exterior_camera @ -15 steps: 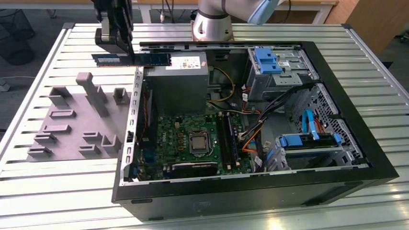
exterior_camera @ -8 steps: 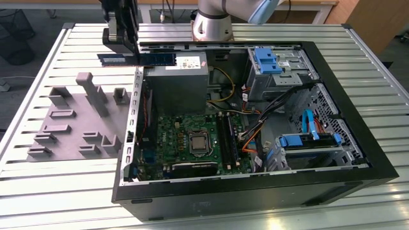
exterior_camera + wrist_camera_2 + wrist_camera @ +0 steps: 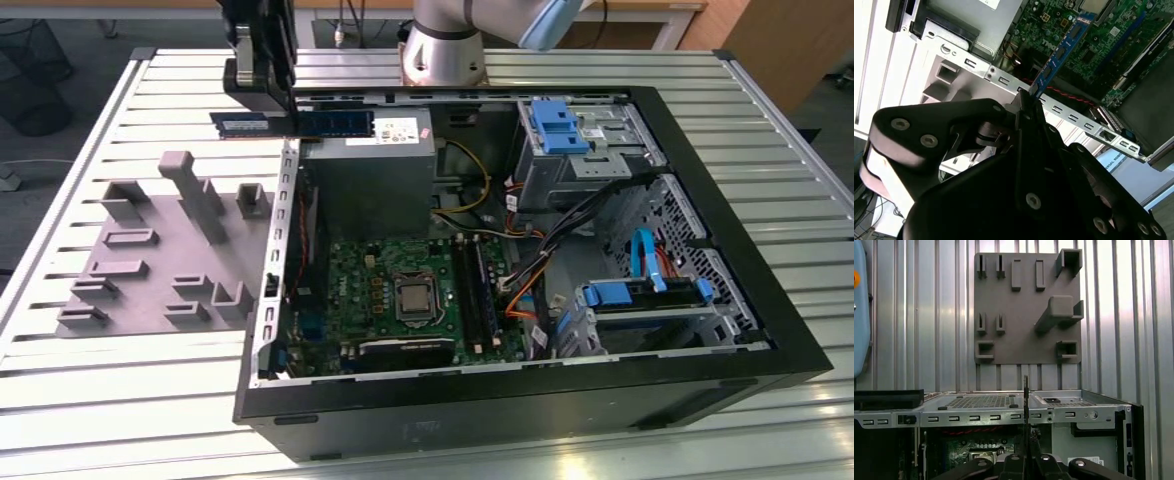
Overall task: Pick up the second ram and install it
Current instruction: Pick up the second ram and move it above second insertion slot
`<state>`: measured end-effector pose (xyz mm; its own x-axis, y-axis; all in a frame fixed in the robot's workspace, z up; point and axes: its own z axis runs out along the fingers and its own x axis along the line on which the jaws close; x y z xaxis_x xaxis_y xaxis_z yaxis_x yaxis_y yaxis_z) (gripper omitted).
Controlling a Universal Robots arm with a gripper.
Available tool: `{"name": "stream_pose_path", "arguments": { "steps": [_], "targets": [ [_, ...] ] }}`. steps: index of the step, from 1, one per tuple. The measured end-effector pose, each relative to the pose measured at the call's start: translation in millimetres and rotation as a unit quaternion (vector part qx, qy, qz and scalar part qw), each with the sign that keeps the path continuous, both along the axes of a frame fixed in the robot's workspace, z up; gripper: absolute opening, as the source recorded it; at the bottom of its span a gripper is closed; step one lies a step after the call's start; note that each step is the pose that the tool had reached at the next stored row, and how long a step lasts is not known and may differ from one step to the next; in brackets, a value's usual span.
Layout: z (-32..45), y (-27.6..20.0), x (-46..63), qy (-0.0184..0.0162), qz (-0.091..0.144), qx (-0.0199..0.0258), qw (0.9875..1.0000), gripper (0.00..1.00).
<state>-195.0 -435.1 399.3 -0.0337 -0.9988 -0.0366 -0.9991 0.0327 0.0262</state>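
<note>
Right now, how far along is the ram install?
Done: pickup. The gripper is shut on the ram. In hand: the ram is held at the case's edge, away from the black slots. Left: seating it in a slot.

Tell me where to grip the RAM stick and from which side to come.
Pinch the RAM stick across its two flat faces at the upper long edge, coming from above, as the gripper has it now. It is thin and on edge, so the faces give flat contact and the lower edge is probably left free for seating.
</note>
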Motion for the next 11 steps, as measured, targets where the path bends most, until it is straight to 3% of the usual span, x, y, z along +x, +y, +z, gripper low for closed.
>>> {"name": "stream_pose_path", "arguments": {
  "steps": [11],
  "targets": [
    [0.0, 0.1, 1.8, 0.0000, 0.000, 0.0000, 1.0000, 0.14]
  ]
}}
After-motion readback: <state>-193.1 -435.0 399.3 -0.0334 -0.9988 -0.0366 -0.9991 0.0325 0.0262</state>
